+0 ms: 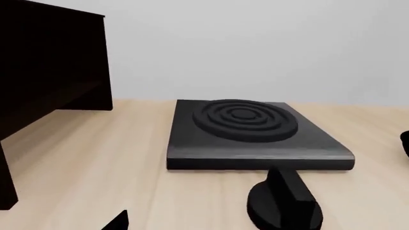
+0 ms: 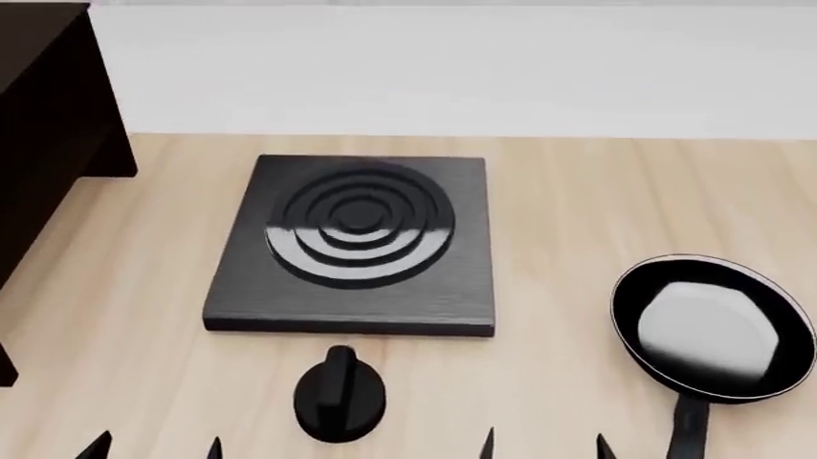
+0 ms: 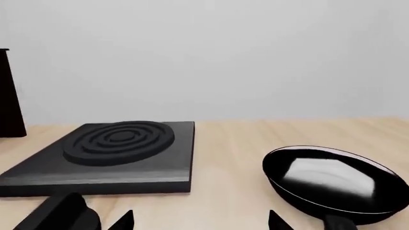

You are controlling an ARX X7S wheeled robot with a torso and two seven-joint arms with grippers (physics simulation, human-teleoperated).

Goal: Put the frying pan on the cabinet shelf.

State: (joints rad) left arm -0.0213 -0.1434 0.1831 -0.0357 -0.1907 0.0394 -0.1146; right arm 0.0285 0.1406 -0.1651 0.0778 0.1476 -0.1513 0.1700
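Both grippers sit low at the near edge of the bench [image 2: 575, 191], the left gripper [image 2: 153, 448] and the right gripper [image 2: 542, 445] each showing only two dark tips, jaws apart with nothing between them. The frying pan [image 2: 713, 325] rests flat on the bench just ahead of the right jaws and a little outboard, its handle running back beside them. Ahead between the two sets of jaws lie a round black knob [image 2: 340, 392] and the square burner plate [image 2: 355, 244], and the dark cabinet [image 2: 45, 134] with its cabinet shelf [image 1: 54, 98] stands well off beyond the left jaws.
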